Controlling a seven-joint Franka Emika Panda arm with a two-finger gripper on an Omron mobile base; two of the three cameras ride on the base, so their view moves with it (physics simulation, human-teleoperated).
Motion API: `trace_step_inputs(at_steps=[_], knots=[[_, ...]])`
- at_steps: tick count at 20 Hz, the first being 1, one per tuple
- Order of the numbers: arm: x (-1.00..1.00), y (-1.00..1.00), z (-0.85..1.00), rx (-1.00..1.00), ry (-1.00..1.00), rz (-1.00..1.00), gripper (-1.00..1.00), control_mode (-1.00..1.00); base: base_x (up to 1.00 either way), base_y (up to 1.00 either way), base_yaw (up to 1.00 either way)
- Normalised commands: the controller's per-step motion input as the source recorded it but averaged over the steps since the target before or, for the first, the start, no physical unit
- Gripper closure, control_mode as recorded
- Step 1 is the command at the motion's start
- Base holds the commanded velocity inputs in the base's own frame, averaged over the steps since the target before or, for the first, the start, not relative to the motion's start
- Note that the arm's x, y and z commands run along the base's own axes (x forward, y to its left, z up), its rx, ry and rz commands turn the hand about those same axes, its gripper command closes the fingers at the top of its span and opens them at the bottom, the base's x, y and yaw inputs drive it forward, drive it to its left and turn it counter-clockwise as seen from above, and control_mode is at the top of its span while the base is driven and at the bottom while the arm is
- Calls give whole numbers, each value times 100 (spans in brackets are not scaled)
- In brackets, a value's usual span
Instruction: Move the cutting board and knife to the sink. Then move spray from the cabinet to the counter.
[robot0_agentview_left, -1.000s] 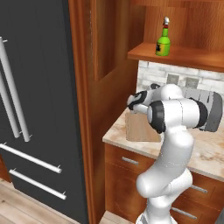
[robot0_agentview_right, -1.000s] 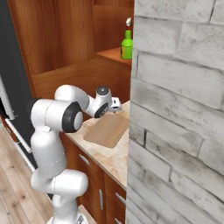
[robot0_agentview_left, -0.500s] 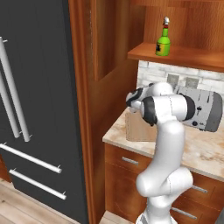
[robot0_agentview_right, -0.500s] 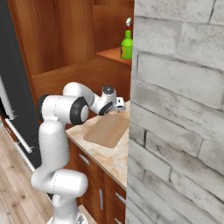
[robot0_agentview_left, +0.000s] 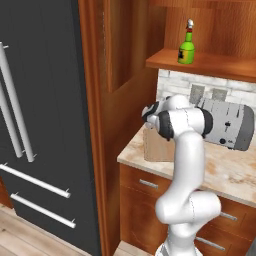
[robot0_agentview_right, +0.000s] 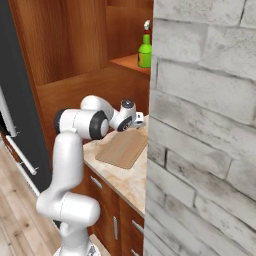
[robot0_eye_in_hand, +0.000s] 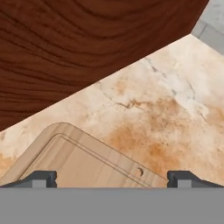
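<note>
The light-wood cutting board (robot0_eye_in_hand: 83, 159) lies flat on the beige mottled counter (robot0_eye_in_hand: 166, 109), close to the wooden side panel. My gripper (robot0_eye_in_hand: 111, 179) hangs open over the board's far corner, with its two dark fingertips (robot0_eye_in_hand: 41, 178) wide apart and nothing between them. From the base, the gripper (robot0_agentview_left: 148, 113) (robot0_agentview_right: 138, 119) is above the cutting board (robot0_agentview_left: 157, 147) (robot0_agentview_right: 122, 148) at the counter's left end. The green spray (robot0_agentview_left: 187, 49) (robot0_agentview_right: 145, 50) stands upright on the cabinet shelf (robot0_agentview_left: 215, 64) above. The knife and the sink are out of view.
A silver toaster (robot0_agentview_left: 227, 125) stands on the counter right of the arm. A tall wooden panel (robot0_agentview_left: 120, 90) and a dark fridge (robot0_agentview_left: 40, 125) close off the left. A grey brick wall (robot0_agentview_right: 205, 125) blocks the right half of the right base view.
The arm's elbow has swung in toward the counter and the hand has shifted slightly toward the back wall over the board. The jaws have stayed open.
</note>
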Motion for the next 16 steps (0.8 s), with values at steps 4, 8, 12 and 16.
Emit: trace_step_inputs(at_steps=[4, 8, 12, 16], knots=[[42, -10, -32, 0, 1, 0, -100, -100, 0, 0, 0], [42, -2, -37, 0, 1, 0, -100, -100, 0, 0, 0], [47, -3, -13, 0, 0, 0, -100, -100, 0, 0, 0], [41, -4, -12, 0, 0, 0, -100, -100, 0, 0, 0]])
